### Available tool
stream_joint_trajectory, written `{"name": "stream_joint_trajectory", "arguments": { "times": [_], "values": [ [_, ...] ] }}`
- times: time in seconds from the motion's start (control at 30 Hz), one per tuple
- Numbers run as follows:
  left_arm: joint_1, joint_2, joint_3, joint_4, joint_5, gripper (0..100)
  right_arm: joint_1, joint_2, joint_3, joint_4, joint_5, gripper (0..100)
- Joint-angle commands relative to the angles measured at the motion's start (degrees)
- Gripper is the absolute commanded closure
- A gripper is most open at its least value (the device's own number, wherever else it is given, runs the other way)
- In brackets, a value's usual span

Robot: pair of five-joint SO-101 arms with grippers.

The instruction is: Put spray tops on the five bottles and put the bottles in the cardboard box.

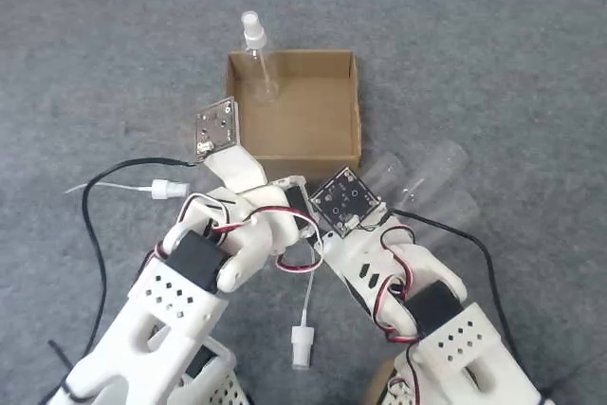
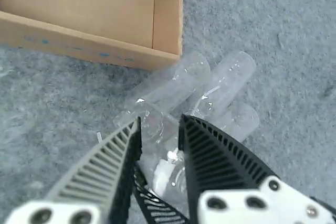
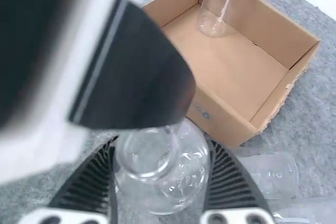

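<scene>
My right gripper (image 3: pixel 160 145) is shut on a clear bottle (image 3: pixel 157 182), which it holds upright just in front of the cardboard box (image 3: pixel 278 95). My left gripper (image 2: pixel 160 124) hangs right over the bottle's neck, letting go of a white spray top (image 2: pixel 168 158). The top's thin tube (image 3: pixel 174 128) reaches down into the bottle's mouth. In the high view both arms meet in front of the box (image 1: pixel 313 166). One capped bottle (image 1: pixel 258 59) stands in its far left corner. Three bare bottles (image 1: pixel 432 173) lie on the carpet to the right of the box.
Two loose spray tops with tubes lie on the grey carpet, one to the left (image 1: pixel 171 189) and one near the front between the arms (image 1: pixel 302 343). A black cable (image 1: pixel 95 234) loops at the left. Most of the box floor (image 3: pixel 231 72) is bare.
</scene>
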State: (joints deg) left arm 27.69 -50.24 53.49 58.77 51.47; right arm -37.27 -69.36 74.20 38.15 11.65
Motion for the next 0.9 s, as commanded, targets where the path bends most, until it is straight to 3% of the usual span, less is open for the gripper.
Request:
{"name": "stream_joint_trajectory", "arguments": {
  "times": [0.0, 0.2, 0.4, 0.87],
  "values": [
    [-2.02, -0.79, -1.45, 4.31, 0.44, 89, 1.01, -2.42, -0.97, -2.77, 0.00, 97.2],
    [-11.08, -0.79, -6.46, 11.96, -10.37, 89, 1.10, -2.51, -0.97, -2.68, 0.00, 97.2],
    [-21.45, -0.70, -12.44, 16.97, -26.02, 88, 2.07, -2.51, -0.97, -2.77, 0.00, 97.2],
    [-40.97, -0.26, -13.14, 14.33, -59.43, 88, 4.09, -2.51, -1.05, -3.03, 0.00, 97.2]
  ]
}}
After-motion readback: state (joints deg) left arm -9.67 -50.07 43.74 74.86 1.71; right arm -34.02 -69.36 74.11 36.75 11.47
